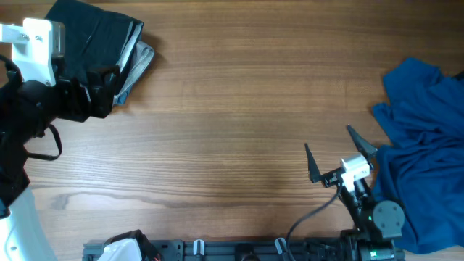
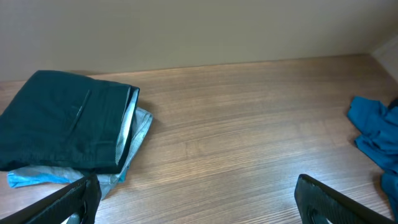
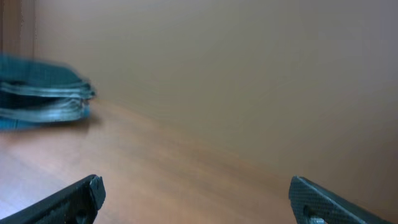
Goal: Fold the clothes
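The clothes lie in two places. A folded dark garment [image 1: 94, 32] rests on a folded grey one [image 1: 141, 61] at the table's far left corner; the left wrist view shows this dark top piece [image 2: 62, 118] and the grey layer [image 2: 142, 127] under it. A crumpled bright blue garment [image 1: 428, 138] is heaped at the right edge, also visible far off as the blue heap [image 2: 373, 127]. My left gripper [image 1: 101, 94] [image 2: 196, 202] stands open high above the table, holding nothing. My right gripper [image 1: 336, 151] [image 3: 196, 199] is open and empty, left of the blue garment.
A black rail [image 1: 239, 250] with cables runs along the table's front edge, with a white object [image 1: 123, 248] at its left end. The right arm's base [image 1: 384, 217] sits against the blue garment. Bare wood table [image 1: 232, 123] lies between the two piles.
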Action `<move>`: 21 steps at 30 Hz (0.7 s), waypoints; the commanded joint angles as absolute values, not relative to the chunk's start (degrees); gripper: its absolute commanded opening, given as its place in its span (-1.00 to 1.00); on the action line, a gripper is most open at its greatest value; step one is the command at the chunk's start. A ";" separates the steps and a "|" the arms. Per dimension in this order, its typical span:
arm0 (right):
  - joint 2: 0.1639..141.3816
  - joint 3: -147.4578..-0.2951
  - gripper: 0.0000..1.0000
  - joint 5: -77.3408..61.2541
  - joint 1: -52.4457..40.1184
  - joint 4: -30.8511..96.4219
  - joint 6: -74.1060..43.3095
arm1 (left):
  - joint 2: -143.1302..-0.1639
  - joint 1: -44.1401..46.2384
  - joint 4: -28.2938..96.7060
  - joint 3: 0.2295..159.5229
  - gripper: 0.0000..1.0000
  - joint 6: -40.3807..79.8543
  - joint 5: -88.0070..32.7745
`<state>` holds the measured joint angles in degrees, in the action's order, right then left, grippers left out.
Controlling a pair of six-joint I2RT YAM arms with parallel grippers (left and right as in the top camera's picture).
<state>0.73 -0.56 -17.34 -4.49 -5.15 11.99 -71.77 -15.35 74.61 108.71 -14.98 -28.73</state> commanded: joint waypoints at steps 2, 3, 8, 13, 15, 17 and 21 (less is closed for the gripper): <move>0.19 -0.30 0.99 -19.46 -1.26 -1.65 11.44 | -71.35 -15.27 74.46 108.40 1.00 -16.10 -28.67; 0.19 -0.30 1.00 -19.31 -1.15 -1.65 11.79 | -71.35 -15.27 74.46 108.40 1.00 -16.12 -28.67; 0.27 -0.30 0.99 -19.29 -1.15 -1.63 11.99 | -71.35 -15.27 74.46 108.40 1.00 -16.12 -28.67; 0.27 -0.30 1.00 -19.29 -1.15 -1.63 12.01 | -71.35 -15.27 74.46 108.40 1.00 -16.10 -28.69; 0.27 -0.30 0.99 -19.27 -1.15 -1.63 11.99 | -71.35 -15.27 74.46 108.40 1.00 -16.10 -28.67; 0.27 -0.30 0.99 -19.27 -1.15 -1.63 12.01 | -71.35 -15.27 74.46 108.40 1.00 -16.12 -28.67; 0.27 -0.30 0.99 -19.29 -1.15 -1.63 12.01 | -71.35 -15.27 74.46 108.40 1.00 -16.10 -28.67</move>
<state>0.73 -0.36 -18.00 -1.43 -1.45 12.03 -71.77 -15.35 74.61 108.71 -14.98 -28.73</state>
